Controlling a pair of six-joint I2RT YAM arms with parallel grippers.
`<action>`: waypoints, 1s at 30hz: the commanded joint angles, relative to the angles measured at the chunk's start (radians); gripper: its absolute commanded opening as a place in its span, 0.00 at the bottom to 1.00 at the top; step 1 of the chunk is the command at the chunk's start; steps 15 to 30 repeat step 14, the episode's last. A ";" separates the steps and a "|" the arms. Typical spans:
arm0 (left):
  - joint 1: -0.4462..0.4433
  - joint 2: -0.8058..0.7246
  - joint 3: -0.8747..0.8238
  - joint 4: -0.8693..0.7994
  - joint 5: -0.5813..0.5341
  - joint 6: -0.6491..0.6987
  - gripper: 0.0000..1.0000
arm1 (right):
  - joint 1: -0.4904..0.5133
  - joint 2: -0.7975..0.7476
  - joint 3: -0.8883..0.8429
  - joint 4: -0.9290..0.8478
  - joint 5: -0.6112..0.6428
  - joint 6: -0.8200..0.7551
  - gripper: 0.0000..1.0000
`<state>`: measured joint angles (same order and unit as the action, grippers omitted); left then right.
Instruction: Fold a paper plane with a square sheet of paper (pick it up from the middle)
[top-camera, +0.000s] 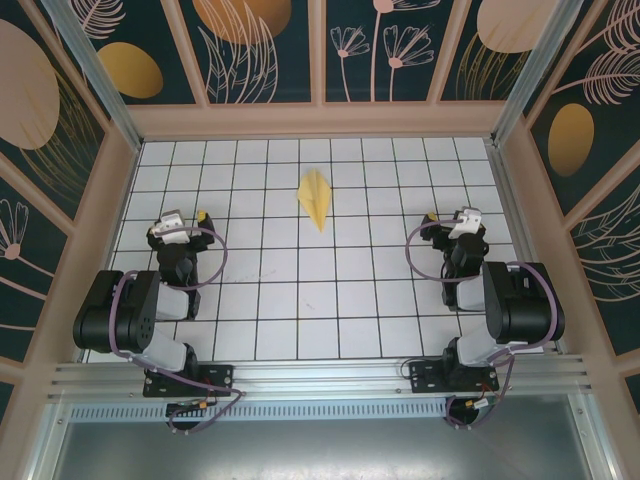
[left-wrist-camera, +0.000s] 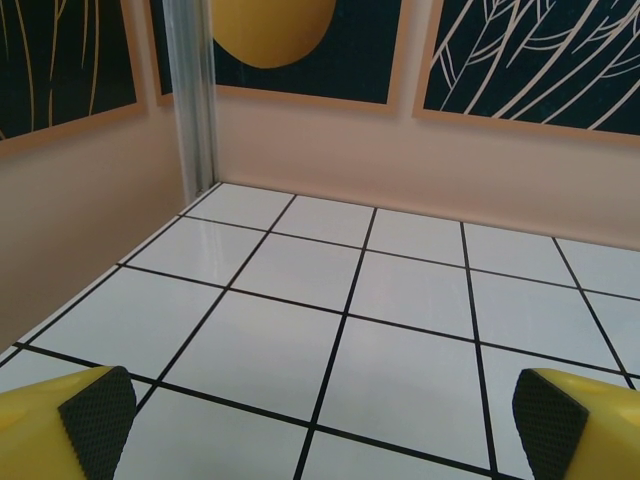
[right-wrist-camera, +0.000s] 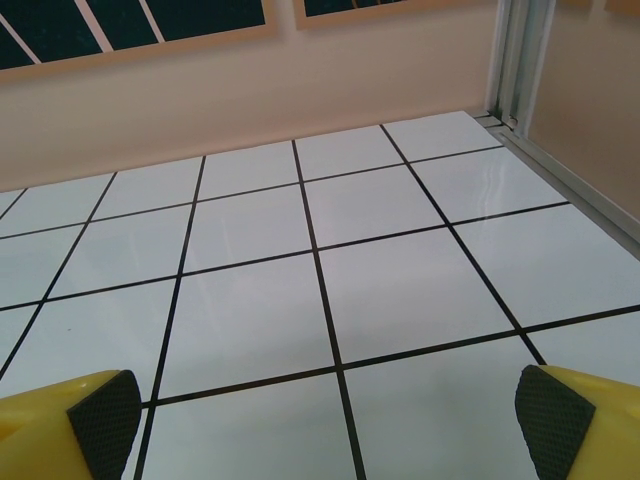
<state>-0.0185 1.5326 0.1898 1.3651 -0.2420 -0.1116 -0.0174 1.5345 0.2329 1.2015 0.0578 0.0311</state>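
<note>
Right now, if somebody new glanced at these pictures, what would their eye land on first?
The pale yellow paper plane, folded into a narrow dart, lies alone on the far middle of the white grid table, its sharper tip toward the arms. The left gripper and right gripper hang open and empty, well off to either side of it.

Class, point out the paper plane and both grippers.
paper plane (top-camera: 316, 198), top external view, middle of its body.
left gripper (left-wrist-camera: 323, 418), left wrist view, midway between its open jaws.
right gripper (right-wrist-camera: 329, 422), right wrist view, midway between its open jaws.
</note>
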 joint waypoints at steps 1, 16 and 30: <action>0.006 0.008 0.000 0.038 0.029 0.013 0.98 | -0.004 0.008 -0.004 0.056 -0.021 -0.013 0.99; 0.007 0.012 0.028 -0.011 0.088 0.032 0.99 | -0.004 0.006 -0.006 0.058 -0.023 -0.013 0.99; 0.007 0.012 0.028 -0.011 0.088 0.032 0.99 | -0.004 0.006 -0.006 0.058 -0.023 -0.013 0.99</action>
